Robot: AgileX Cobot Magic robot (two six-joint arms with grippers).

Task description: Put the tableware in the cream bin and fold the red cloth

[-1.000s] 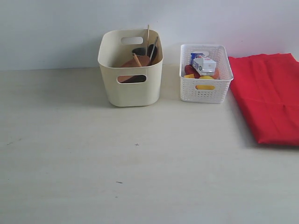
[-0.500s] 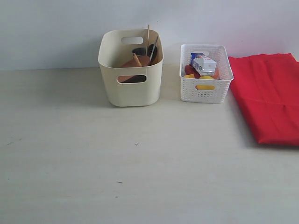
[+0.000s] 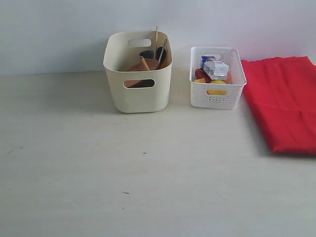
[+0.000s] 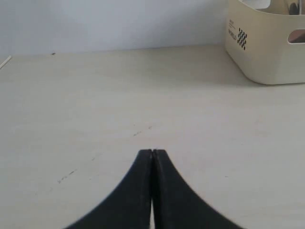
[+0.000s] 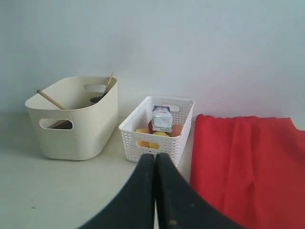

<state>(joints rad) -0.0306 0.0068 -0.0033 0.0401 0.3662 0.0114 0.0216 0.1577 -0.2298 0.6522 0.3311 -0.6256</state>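
The cream bin (image 3: 138, 71) stands at the back of the table with tableware inside: a brown plate (image 3: 142, 65), chopsticks (image 3: 157, 37) and a dark spoon (image 3: 162, 52) poke above the rim. The right wrist view shows the same cream bin (image 5: 76, 117) with wooden handles sticking out. The red cloth (image 3: 286, 101) lies flat at the right, also seen as the red cloth (image 5: 248, 162). Neither arm shows in the exterior view. My left gripper (image 4: 152, 151) is shut and empty over bare table, the cream bin (image 4: 267, 43) off to one side. My right gripper (image 5: 155, 155) is shut and empty, short of the basket.
A white lattice basket (image 3: 217, 96) with a milk carton (image 3: 216, 68) and other food stands between the bin and the cloth. A pale wall runs behind everything.
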